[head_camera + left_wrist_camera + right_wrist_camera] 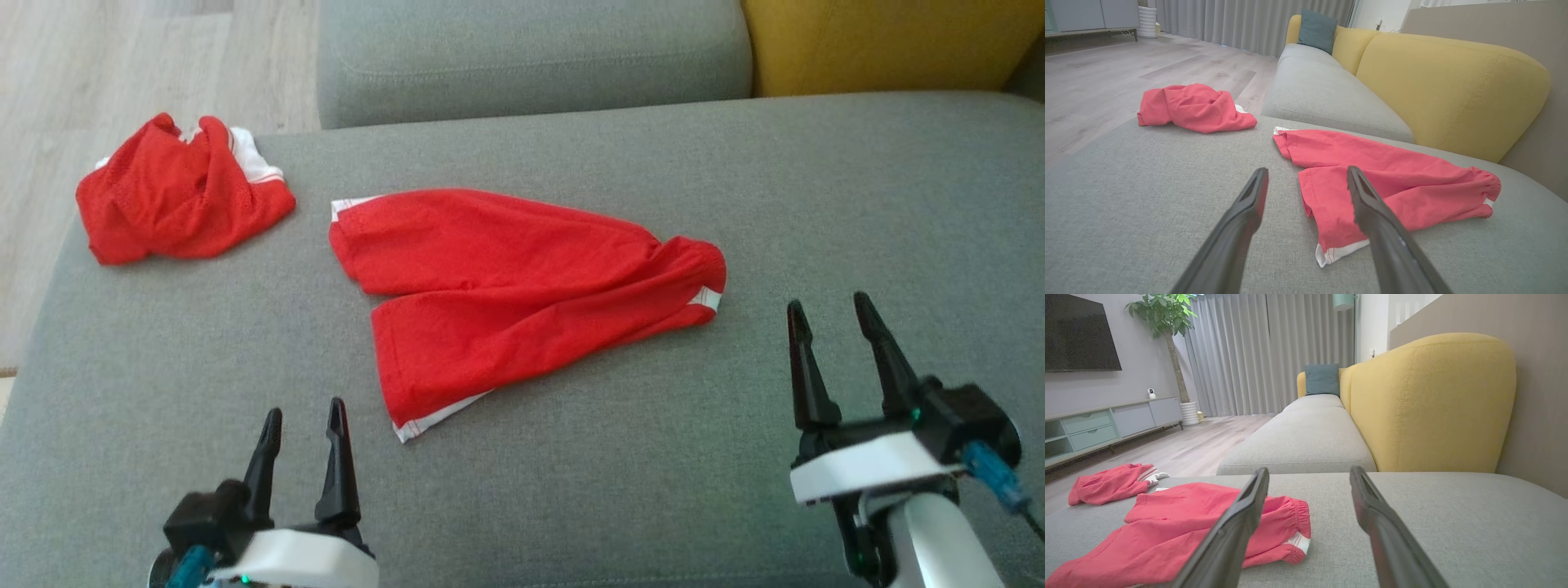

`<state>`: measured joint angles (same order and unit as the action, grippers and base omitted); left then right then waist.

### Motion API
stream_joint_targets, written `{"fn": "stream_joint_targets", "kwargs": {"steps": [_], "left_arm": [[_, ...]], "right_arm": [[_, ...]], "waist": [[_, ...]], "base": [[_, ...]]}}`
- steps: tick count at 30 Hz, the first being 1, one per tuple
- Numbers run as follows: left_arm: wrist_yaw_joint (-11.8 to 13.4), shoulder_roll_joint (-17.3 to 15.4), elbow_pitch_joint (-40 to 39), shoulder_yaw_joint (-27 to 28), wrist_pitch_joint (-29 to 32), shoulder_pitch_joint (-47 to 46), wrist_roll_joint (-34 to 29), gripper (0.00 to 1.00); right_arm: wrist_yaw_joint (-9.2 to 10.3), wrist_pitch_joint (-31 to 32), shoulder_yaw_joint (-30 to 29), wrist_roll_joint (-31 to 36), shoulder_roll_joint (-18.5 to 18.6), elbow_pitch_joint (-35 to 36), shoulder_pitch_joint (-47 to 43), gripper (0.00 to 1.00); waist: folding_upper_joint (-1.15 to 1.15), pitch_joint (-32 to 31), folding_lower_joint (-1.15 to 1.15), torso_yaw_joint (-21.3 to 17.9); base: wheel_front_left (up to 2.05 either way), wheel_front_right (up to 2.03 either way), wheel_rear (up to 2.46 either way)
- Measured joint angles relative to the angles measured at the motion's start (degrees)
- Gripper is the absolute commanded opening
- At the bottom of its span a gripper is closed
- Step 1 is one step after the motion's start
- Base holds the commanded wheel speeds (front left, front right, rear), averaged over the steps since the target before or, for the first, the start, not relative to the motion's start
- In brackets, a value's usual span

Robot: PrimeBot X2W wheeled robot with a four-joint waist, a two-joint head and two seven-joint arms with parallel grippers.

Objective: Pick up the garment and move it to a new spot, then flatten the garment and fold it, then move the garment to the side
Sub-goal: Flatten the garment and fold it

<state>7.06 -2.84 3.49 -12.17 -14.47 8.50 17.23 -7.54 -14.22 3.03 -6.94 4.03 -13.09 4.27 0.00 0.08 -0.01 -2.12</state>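
Tools nearest: left tool [304,408] just short of the garment's [506,294] white-trimmed leg hem, right tool [829,302] just off its waistband end. Both spread wide, pinching nothing. Probably poised at opposite ends of the garment for a two-point lift or a flattening pull. Lies loosely flat, legs overlapping, on the grey sofa seat [653,490]. Beyond the garment, near the seat's left corner: crumpled red cloth [180,196]. Further past it: yellow backrest [882,41], pale wood floor [82,65], grey curtains [1249,355].
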Motion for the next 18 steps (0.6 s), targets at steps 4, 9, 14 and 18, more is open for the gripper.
{"fn": "stream_joint_targets", "kwargs": {"steps": [4,9,14,18], "left_arm": [[0.24,-0.01,-0.46,-0.03,0.0,0.73,-0.02,1.0],[0.27,-0.01,-0.75,-0.09,0.0,0.71,-0.53,1.0],[0.24,-0.01,-0.75,-0.08,0.0,0.68,-0.53,1.0],[0.2,-0.01,-0.73,-0.08,0.0,0.64,-0.53,1.0]], "right_arm": [[0.0,0.0,-0.67,0.59,-0.42,0.53,-1.44,1.0],[0.0,0.0,-0.49,1.45,-1.25,0.13,-1.57,1.0],[0.0,0.0,0.53,0.3,-1.26,-1.1,-1.6,1.0],[0.0,0.0,0.92,-0.1,-1.26,-1.78,-1.6,1.0]], "waist": [[0.0,-0.45,0.0,0.05],[0.0,-0.54,0.0,0.03],[0.0,-0.44,0.0,-0.07],[0.0,-0.29,0.0,-0.27]], "base": [[0.0,0.0,0.0],[0.0,0.0,0.0],[0.0,0.0,0.0],[0.0,0.0,0.0]]}}
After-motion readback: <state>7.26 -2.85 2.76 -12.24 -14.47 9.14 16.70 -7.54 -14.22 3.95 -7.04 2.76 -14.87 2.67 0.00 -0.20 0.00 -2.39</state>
